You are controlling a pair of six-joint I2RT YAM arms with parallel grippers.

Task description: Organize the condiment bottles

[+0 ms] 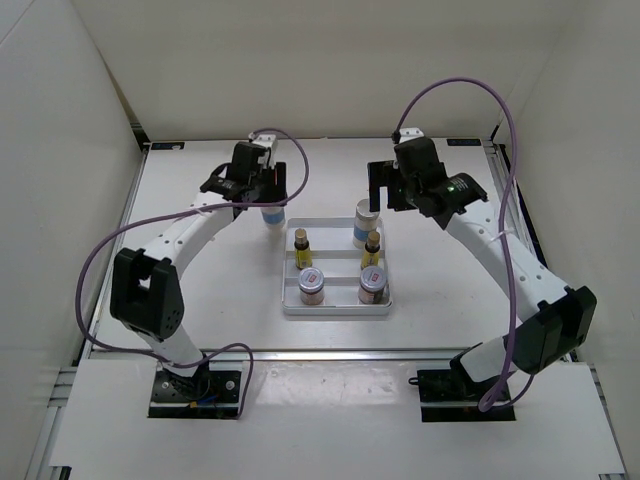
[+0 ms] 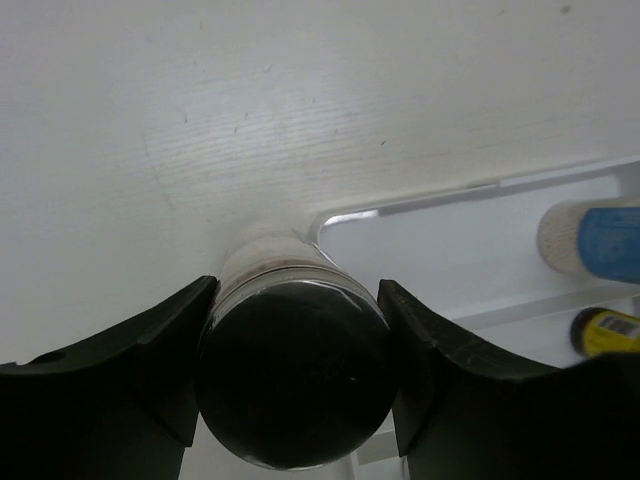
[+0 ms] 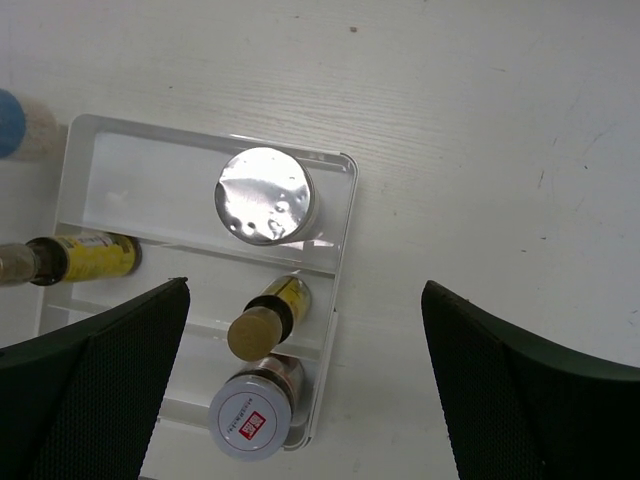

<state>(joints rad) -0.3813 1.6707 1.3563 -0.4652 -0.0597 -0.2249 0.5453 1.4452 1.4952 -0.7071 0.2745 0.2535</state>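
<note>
Your left gripper [image 2: 296, 372] clamps a white, blue-banded cylindrical bottle [image 1: 271, 216] at the shallow white rectangular tray's [image 1: 336, 311] far-left corner, while your right gripper [image 3: 305, 350] hangs open above that tray.

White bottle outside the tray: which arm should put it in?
Left. The left gripper clamps that white bottle right beside the tray's empty far-left slot; the right gripper is open and holds nothing.
</note>
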